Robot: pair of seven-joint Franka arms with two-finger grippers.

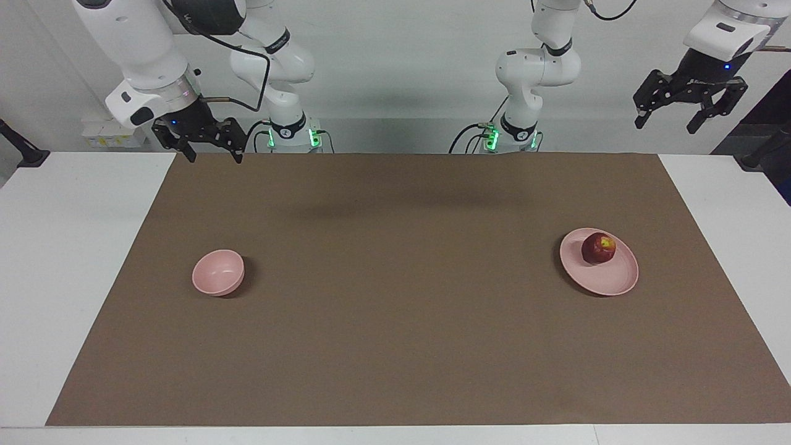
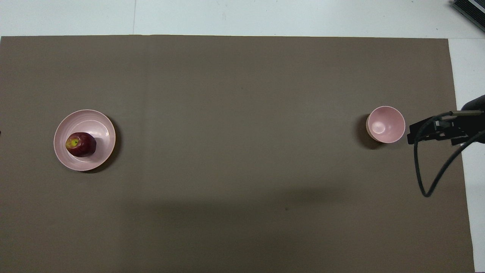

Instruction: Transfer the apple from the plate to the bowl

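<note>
I am counting one apple (image 1: 598, 248), dark red with a yellow patch. I am seeing one flat pink plate (image 1: 612, 279) and one deeper pink bowl (image 1: 217, 272), so two pink dishes in all. I am looking at one brown mat (image 1: 395, 321) covering one white worktop (image 1: 68, 247). I am watching two arms, each carrying one claw: the left claw (image 1: 691, 114) and the right claw (image 1: 196, 141).

From my console I see a dark red apple (image 1: 598, 248) with a yellow patch near its top, on a pale pink plate (image 1: 609, 281) — the bowl (image 1: 217, 272) is the same pale pink. Under them lies a plain brown mat (image 1: 408, 296) on a white table (image 1: 62, 247) — both arms are white with black grippers.
</note>
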